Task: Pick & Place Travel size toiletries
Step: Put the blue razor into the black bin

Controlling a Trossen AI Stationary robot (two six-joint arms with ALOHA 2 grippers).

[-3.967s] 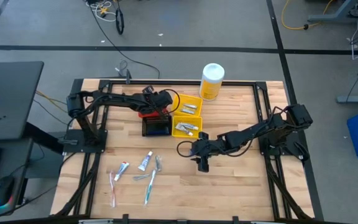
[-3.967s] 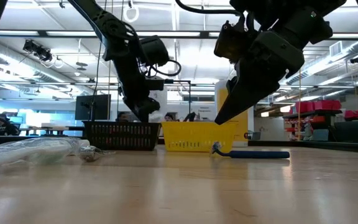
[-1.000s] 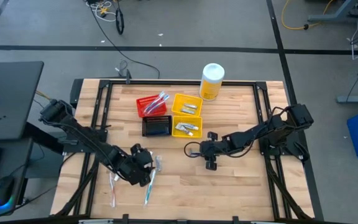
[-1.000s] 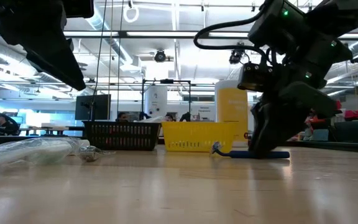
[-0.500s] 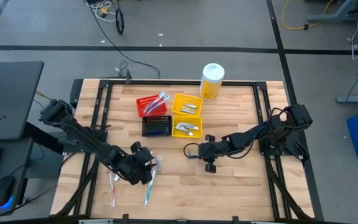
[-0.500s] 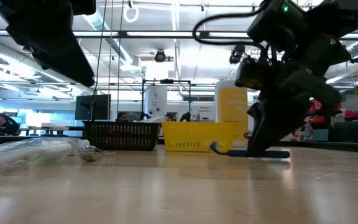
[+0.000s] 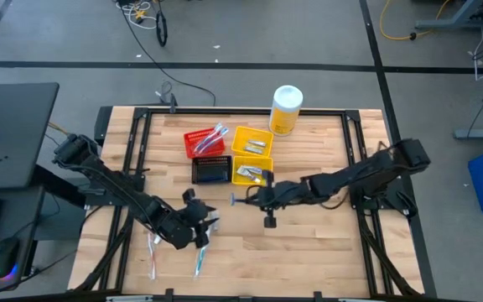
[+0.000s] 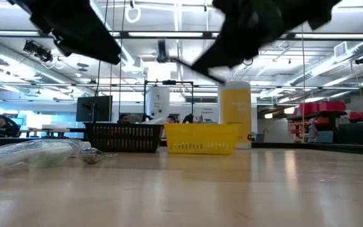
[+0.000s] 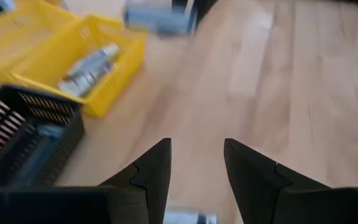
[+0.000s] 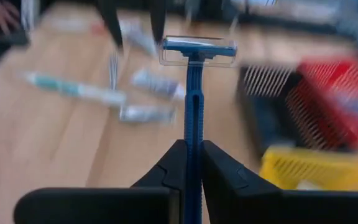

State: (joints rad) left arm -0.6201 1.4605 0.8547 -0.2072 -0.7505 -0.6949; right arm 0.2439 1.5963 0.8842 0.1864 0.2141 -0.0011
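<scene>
My right gripper (image 7: 251, 198), seen from above at the centre of the frame, is clamped on a blue razor (image 7: 240, 200) whose head juts left of my fingertips, just below the yellow bins (image 7: 252, 157). My left gripper (image 7: 201, 225) sits lower left of centre, fingers apart, over the loose toothbrushes (image 7: 199, 256) and a small tube (image 7: 210, 222) on the wooden table (image 7: 325, 252). Toward the top stand the red bin (image 7: 202, 143) holding toothbrushes, the black bin (image 7: 211, 171) below it, and the yellow bottle (image 7: 285, 110) at upper centre. From table height, both of my arms show only as dark shapes along the top edge; the black bin (image 8: 123, 137) and a yellow bin (image 8: 201, 139) stand mid-frame, and a wrapped toothbrush (image 8: 30, 153) lies at far left. My left wrist view shows my two fingers (image 9: 154, 174) parted above bare wood, with tubes (image 9: 91, 67) in a yellow bin at upper left. My right wrist view shows the razor (image 10: 193, 99) upright between my closed fingers (image 10: 176, 171), its head at top centre, blurred toiletries (image 10: 138, 93) beyond.
</scene>
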